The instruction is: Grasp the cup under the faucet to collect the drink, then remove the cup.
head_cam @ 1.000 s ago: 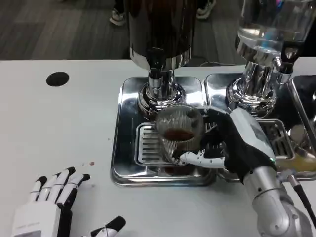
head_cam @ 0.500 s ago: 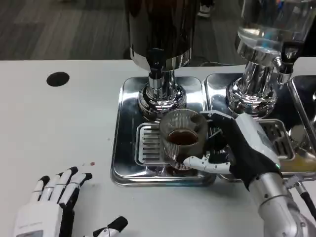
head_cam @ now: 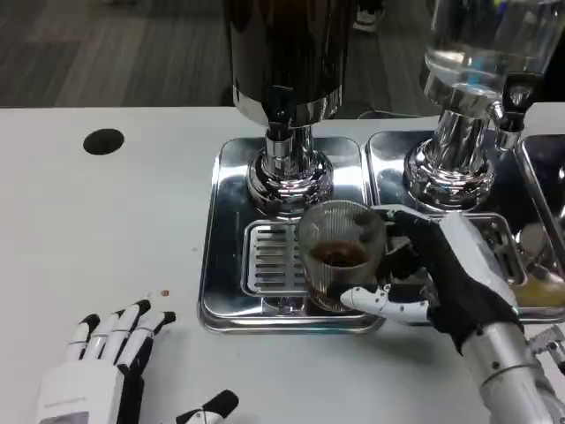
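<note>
Head view: ribbed clear cup (head_cam: 342,254) with dark drink in the bottom, sitting at the right end of the slotted grate (head_cam: 274,258), in front of and a little to the right of the dark dispenser's faucet (head_cam: 281,110). Clamped from the right by the right hand (head_cam: 437,276) — thumb across the near side low on the glass, black-tipped fingers wrapped round the far side. Cannot tell whether the cup base rests on the grate or sits just clear of it. Silver right forearm (head_cam: 521,380) running off to the lower right corner.

Around the cup, a shiny steel drip tray (head_cam: 221,256) with the dispenser's chrome pedestal (head_cam: 288,177) standing at its back and the dark tank (head_cam: 287,44) above. Just beside it on the right, a second steel tray (head_cam: 388,150) carrying a clear-tanked dispenser (head_cam: 481,44) with its own chrome base (head_cam: 450,168) and a black tap (head_cam: 516,97). Yellowish liquid or reflection at the far right edge, too unclear to call.

Down at lower left, the left hand (head_cam: 106,367) lying flat on the white table (head_cam: 106,230), fingers spread apart and pointing up-right, thumb out to the side, holding nothing, well apart from the trays. Small reddish speck (head_cam: 164,293) on the table just beyond its fingertips. Black round hole (head_cam: 103,141) in the tabletop farther back on the left.
</note>
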`<state>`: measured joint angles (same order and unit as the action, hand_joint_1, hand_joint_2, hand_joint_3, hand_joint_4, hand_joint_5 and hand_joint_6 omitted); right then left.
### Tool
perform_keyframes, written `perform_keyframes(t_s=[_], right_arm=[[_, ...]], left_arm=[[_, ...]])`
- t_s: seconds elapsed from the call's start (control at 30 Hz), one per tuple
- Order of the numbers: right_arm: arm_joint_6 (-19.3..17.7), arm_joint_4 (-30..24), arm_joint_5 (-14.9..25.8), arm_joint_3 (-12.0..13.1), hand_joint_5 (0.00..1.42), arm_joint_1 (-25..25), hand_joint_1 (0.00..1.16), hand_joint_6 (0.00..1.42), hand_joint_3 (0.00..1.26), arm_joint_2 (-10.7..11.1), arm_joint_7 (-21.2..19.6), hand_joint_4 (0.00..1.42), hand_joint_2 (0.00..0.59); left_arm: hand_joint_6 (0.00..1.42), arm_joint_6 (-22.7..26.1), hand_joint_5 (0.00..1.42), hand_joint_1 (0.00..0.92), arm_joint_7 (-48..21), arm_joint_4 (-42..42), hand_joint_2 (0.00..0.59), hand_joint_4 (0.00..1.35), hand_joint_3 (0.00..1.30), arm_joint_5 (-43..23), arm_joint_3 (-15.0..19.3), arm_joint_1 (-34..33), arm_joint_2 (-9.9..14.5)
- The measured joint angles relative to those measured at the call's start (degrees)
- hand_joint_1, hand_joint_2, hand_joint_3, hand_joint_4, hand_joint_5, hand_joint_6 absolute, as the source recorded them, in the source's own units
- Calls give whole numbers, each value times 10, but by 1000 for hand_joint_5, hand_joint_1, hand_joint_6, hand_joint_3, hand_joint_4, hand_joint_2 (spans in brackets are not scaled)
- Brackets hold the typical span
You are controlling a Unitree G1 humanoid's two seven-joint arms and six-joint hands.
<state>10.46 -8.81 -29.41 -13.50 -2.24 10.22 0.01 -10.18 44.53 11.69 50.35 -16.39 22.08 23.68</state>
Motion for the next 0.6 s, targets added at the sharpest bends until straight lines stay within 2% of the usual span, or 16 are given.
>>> perform_keyframes(t_s=[0.2, 0.6], right_arm=[[-2, -32, 12, 10, 609, -26, 844, 577, 688, 4, 1, 771, 216], [-6, -55, 21, 21, 609, -70, 844, 577, 690, 18, 1, 771, 216]], left_arm=[[85, 2, 153, 0, -1, -1, 86, 0, 282, 0, -3, -2, 0], [83, 4, 153, 0, -5, 0, 86, 0, 274, 1, -7, -13, 0]])
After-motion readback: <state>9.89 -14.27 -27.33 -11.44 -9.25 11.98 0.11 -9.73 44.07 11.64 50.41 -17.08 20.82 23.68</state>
